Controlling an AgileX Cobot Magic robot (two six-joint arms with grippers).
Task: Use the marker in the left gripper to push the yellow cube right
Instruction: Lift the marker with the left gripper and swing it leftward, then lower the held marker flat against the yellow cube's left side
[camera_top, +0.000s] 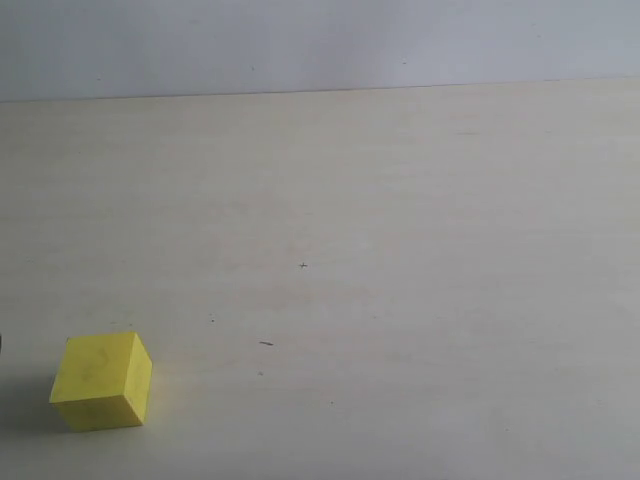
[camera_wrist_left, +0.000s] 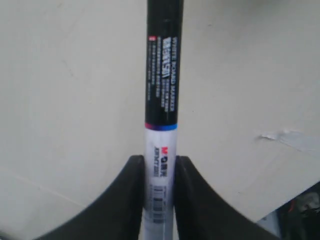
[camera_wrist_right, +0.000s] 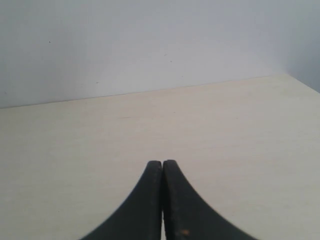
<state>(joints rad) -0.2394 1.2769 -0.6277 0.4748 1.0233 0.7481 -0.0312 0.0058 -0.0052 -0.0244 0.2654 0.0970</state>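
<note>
The yellow cube (camera_top: 102, 381) rests on the pale table near the front left corner of the exterior view. Neither arm shows in that view. In the left wrist view my left gripper (camera_wrist_left: 159, 165) is shut on the marker (camera_wrist_left: 161, 90), whose white barrel sits between the black fingers while the black printed part sticks out ahead over the table. The cube does not show in that view. In the right wrist view my right gripper (camera_wrist_right: 163, 165) is shut, its two fingertips pressed together with nothing between them.
The table (camera_top: 400, 250) is a pale wooden surface that ends at a grey wall (camera_top: 320, 40) at the back. A table edge with a scuffed patch (camera_wrist_left: 290, 137) and dark clutter (camera_wrist_left: 300, 210) beyond it shows in the left wrist view.
</note>
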